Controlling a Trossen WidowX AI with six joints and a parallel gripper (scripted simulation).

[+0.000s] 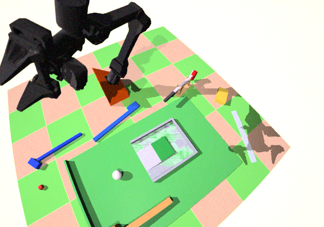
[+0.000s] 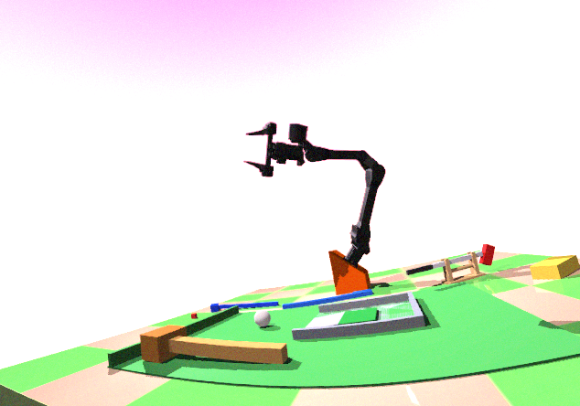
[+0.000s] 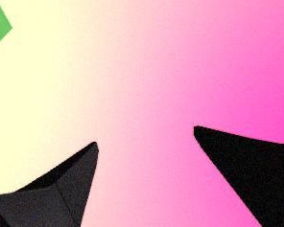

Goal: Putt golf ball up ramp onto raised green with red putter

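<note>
The red putter (image 1: 193, 74) (image 2: 488, 254), with a black grip and pale shaft, lies across a wooden stand (image 2: 447, 270) beside the mat. The white golf ball (image 1: 116, 175) (image 2: 262, 318) sits on the green mat (image 1: 209, 145) (image 2: 491, 326), before the pale ramp (image 1: 148, 157) (image 2: 323, 320). The raised green (image 1: 163, 148) (image 2: 358, 316) is a darker square at the ramp's top, inside a grey walled frame. My gripper (image 1: 10, 97) (image 2: 245, 147) (image 3: 147, 138) is open and empty, high in the air and far from putter and ball.
A wooden mallet (image 1: 152, 211) (image 2: 224, 347) lies on the mat near a dark green wall (image 1: 78, 190) (image 2: 210, 320). Blue sticks (image 1: 115, 122) (image 1: 60, 145), a red cube (image 1: 40, 187) (image 2: 194, 315), a yellow block (image 1: 221, 95) (image 2: 553, 268) and a pale strip (image 1: 244, 135) lie around it.
</note>
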